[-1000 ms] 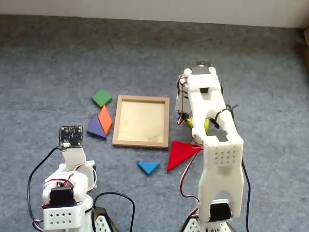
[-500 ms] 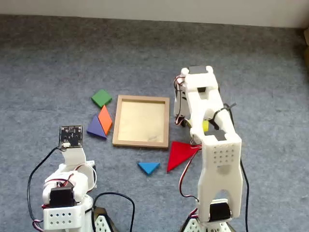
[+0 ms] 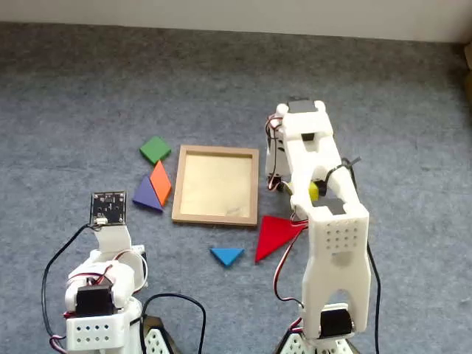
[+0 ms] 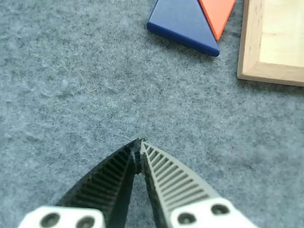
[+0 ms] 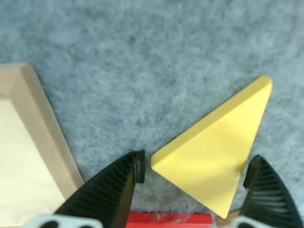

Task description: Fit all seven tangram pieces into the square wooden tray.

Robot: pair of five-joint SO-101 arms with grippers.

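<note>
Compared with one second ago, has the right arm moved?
Yes, slightly. In the high view the right arm has shifted sideways toward the wooden tray, which has stayed in place.

Floor covering: grey-blue short-pile carpet, evenly lit, spread under the whole work area, bordered at 12 o'clock by a pale wall strip running edge to edge.

R gripper straddles yellow tri, jaws apart, tray beside.
</note>
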